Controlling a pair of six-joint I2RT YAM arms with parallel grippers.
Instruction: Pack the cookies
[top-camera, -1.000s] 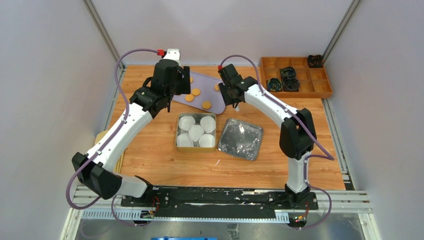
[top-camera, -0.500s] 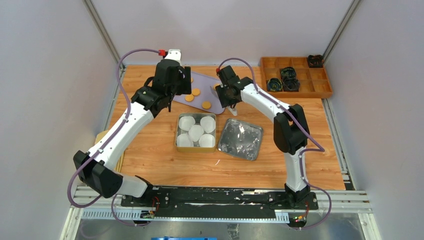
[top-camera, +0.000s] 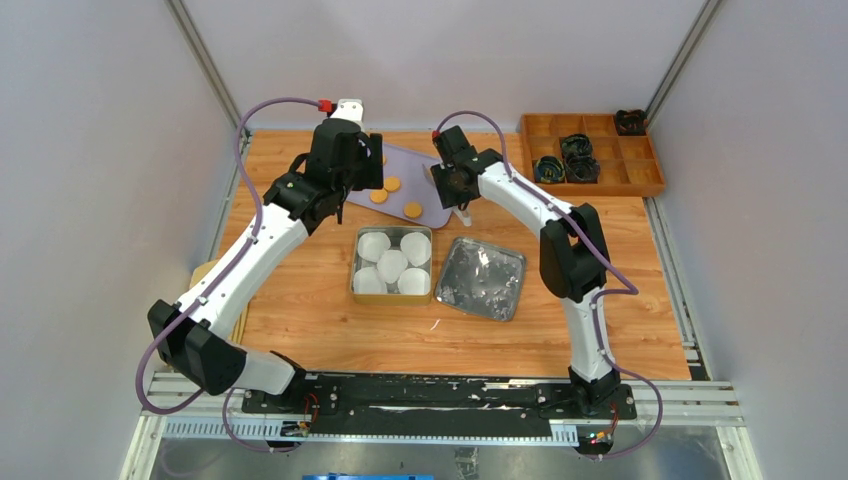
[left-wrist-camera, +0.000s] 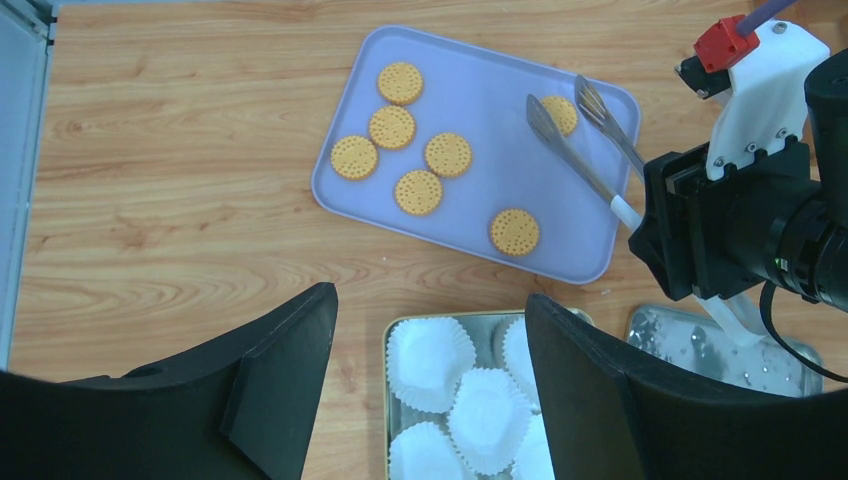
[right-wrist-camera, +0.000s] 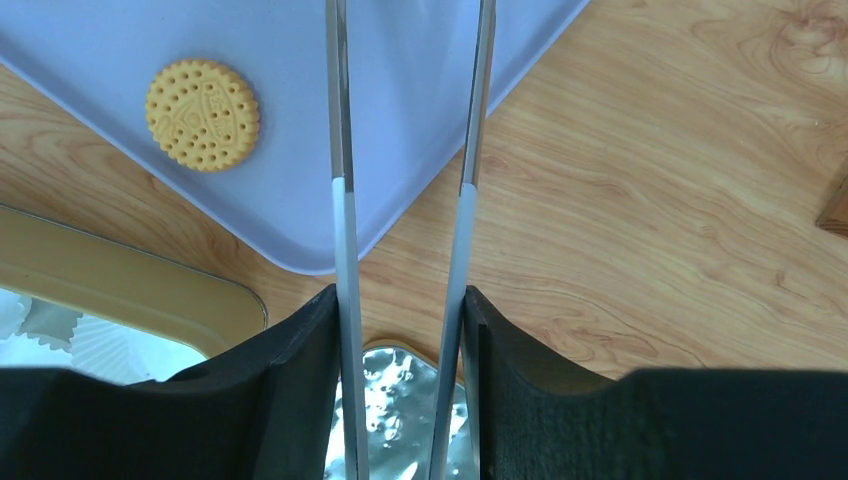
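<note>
Several round orange-yellow cookies lie on a lilac tray at the back of the table. My right gripper is shut on a pair of metal tongs, whose two arms stand apart. In the left wrist view the tongs reach over the tray's right corner, their tips on either side of one cookie. Another cookie lies left of the tongs. My left gripper is open and empty, hovering high above the left part of the tray, behind a gold tin lined with white paper cups.
The tin's silver lid lies just right of the tin. A wooden compartment box with dark items stands at the back right. The right arm stretches over the table between lid and tray.
My right wrist has moved slightly down toward the tray with the tongs, and its elbow has swung in. The left arm has barely moved.
</note>
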